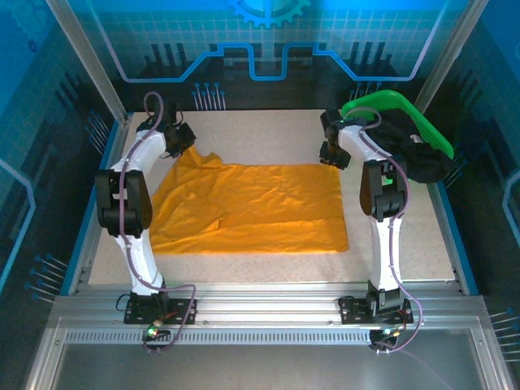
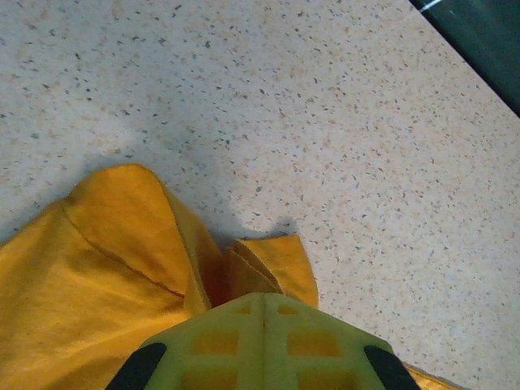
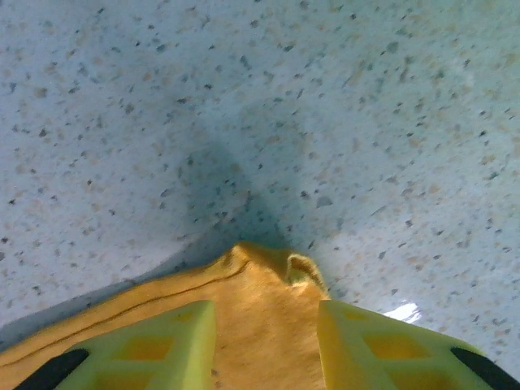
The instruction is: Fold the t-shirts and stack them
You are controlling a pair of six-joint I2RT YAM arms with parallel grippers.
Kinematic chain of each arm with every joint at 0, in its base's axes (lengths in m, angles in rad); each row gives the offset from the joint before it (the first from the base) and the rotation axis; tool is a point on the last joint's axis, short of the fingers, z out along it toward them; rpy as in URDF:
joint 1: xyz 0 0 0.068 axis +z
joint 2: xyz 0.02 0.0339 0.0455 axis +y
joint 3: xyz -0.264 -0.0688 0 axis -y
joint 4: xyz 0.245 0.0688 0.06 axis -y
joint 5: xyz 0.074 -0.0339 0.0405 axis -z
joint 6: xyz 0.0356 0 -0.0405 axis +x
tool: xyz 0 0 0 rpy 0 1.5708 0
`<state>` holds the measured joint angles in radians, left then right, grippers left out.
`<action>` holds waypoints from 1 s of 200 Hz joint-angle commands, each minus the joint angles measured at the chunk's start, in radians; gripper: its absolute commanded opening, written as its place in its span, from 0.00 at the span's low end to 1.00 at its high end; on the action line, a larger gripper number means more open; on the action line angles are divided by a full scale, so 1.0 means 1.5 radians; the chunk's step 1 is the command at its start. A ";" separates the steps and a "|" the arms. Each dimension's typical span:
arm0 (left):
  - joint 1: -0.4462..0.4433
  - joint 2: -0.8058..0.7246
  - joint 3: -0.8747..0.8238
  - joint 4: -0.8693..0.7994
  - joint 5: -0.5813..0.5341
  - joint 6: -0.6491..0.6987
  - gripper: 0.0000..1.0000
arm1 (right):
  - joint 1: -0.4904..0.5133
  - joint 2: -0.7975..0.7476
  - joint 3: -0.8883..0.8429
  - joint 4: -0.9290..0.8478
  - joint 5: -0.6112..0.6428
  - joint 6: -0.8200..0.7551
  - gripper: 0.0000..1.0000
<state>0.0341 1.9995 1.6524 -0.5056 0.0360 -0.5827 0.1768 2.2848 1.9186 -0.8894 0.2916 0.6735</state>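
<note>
An orange-yellow t-shirt (image 1: 252, 207) lies spread on the speckled table (image 1: 268, 130), with a folded band along its near edge. My left gripper (image 1: 180, 146) is at the shirt's far left corner, which is pulled up into a peak. In the left wrist view the left gripper (image 2: 264, 299) is shut on bunched folds of the t-shirt (image 2: 106, 268). My right gripper (image 1: 331, 156) is at the far right corner. In the right wrist view the right gripper (image 3: 266, 313) has its jaws apart, and the t-shirt's corner (image 3: 260, 280) lies puckered between them on the table, its tip curled up.
A green plastic basket (image 1: 406, 110) stands at the back right, with dark cloth (image 1: 410, 154) in it, close behind the right arm. Bare table runs along the far side beyond the shirt and to its right. A metal rail (image 1: 268, 313) borders the near edge.
</note>
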 commanded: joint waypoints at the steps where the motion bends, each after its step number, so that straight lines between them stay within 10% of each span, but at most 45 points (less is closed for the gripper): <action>1: 0.000 -0.023 0.000 0.010 0.042 -0.023 0.00 | -0.013 0.008 -0.013 0.014 0.016 -0.055 0.39; 74: 0.001 -0.015 0.014 -0.006 0.049 -0.024 0.00 | -0.034 0.069 0.029 0.014 -0.043 -0.140 0.36; 136: 0.006 -0.042 0.020 -0.034 0.042 -0.046 0.00 | -0.032 0.051 0.032 0.038 -0.062 -0.178 0.00; 200: 0.007 -0.166 -0.054 -0.059 0.004 -0.075 0.00 | -0.004 -0.078 -0.067 0.137 -0.070 -0.278 0.00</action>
<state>0.0372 1.8687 1.6272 -0.5480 0.0795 -0.6605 0.1471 2.2826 1.8626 -0.7513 0.2081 0.3359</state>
